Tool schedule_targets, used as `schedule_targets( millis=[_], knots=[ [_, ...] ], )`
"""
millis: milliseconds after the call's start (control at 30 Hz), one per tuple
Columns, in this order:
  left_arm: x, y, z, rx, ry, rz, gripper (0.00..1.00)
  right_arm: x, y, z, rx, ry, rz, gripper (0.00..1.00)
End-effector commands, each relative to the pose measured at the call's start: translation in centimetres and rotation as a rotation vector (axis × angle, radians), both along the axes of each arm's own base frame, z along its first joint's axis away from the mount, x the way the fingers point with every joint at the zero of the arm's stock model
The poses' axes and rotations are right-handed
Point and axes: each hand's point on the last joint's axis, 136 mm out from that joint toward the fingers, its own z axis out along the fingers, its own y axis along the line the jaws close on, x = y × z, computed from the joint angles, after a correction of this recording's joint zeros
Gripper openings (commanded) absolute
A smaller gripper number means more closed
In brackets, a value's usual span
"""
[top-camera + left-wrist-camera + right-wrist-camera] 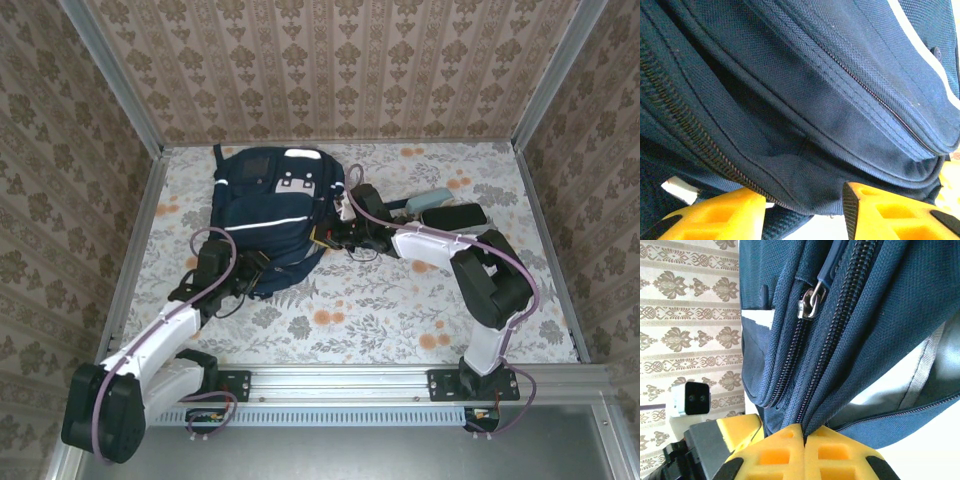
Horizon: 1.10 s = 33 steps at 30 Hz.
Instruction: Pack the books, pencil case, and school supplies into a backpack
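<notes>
Nearest the arms' bases, the left gripper [257,268] sits at the lower left edge of the backpack [270,215]. In the left wrist view its yellow fingers [715,217] stand apart. A fold of navy fabric and a zip line hang just above the gap, and nothing is pinched there. The bag lies flat on the flowered table [380,300], left of centre, front pocket up, with a white stripe [268,223] across it.

The right gripper [803,435] is at the bag's right side. Its jaws are pressed together on the fabric edge beside the main zip, which runs up from between them. A metal zip pull [809,302] hangs on the neighbouring zip line.

Next to the clamped edge the opening gapes, showing pale grey lining [920,365]. What lies inside is out of sight. From above, a small orange-brown patch [322,238] sits at that opening, possibly a book cover, but it is too small to be sure.

Just right of the bag, partly behind the right arm, lie a pale blue-grey case [428,200] and a dark oblong thing [458,215], side by side.

The grey patches [298,182] on the front pocket carry marks too small to read.
</notes>
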Motion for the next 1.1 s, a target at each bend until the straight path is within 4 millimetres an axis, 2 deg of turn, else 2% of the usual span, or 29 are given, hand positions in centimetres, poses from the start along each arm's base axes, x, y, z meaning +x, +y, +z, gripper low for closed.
schedule_targets(
  millis=[0,167,333,500,600,733,800,900,1067],
  knots=[
    [0.9,0.0,0.2,0.004,-0.011,0.014,0.4,-1.4,1.3,4.2,0.11,-0.073,0.07,0.06],
    [1.1,-0.6,0.1,0.024,0.001,-0.031,0.26,-1.6,0.5,3.1,0.075,-0.071,0.053,0.07],
    [1.3,-1.2,0.8,0.019,-0.014,-0.067,0.07,-1.9,0.2,3.1,0.074,-0.073,0.047,0.08],
    [1.4,-1.9,2.1,-0.005,-0.049,-0.101,0.0,-1.9,-0.8,3.1,0.027,-0.091,0.015,0.1],
    [1.3,-2.6,3.4,-0.036,-0.08,-0.129,0.0,-2.0,-2.4,2.2,-0.074,-0.107,-0.027,0.24],
    [1.1,-3.7,5.5,-0.076,-0.126,-0.174,0.0,-2.8,-5.6,0.5,-0.26,-0.145,-0.105,0.51],
    [1.0,-4.1,6.5,-0.088,-0.148,-0.193,0.0,-3.7,-6.5,0.2,-0.326,-0.176,-0.123,0.56],
    [0.9,-4.7,7.6,-0.1,-0.171,-0.214,0.0,-5.7,-5.6,0.1,-0.382,-0.262,-0.065,0.58],
    [0.7,-5.4,8.3,-0.105,-0.183,-0.233,0.0,-8.8,-1.5,-0.9,-0.49,-0.397,0.148,0.56]
  ],
)
